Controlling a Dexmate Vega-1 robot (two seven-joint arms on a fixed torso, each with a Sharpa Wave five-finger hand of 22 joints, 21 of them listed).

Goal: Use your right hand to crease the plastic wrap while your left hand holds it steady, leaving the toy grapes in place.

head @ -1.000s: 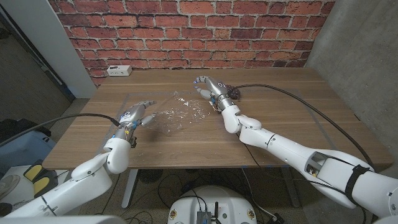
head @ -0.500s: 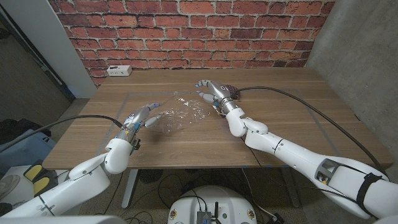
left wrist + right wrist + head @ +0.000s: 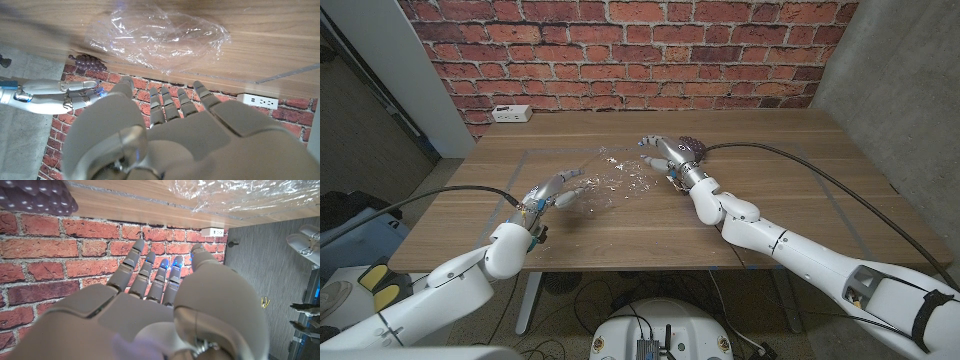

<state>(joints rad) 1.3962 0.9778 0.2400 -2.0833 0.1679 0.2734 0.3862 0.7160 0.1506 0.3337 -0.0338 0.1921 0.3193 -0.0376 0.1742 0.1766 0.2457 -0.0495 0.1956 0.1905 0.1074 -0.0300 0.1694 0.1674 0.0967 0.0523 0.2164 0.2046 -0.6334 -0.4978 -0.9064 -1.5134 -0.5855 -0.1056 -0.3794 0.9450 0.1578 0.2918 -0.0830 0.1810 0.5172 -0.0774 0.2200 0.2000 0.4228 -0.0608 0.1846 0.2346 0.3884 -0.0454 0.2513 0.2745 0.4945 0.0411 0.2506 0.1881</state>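
Wooden table [image 3: 620,225], with clear crumpled plastic wrap [image 3: 610,178] spread near the middle. Right hand [image 3: 662,152] at the wrap's right edge, fingers straight and apart, holding nothing. Left hand [image 3: 552,189] at the left edge, fingers spread, empty. Purple toy grapes [image 3: 692,147] just behind the right hand.

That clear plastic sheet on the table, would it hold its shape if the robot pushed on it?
Probably not. The plastic wrap lies crumpled and puffed up, so it looks thin, floppy and very light. Pushed, it would likely crumple or slide across the smooth table unless held.
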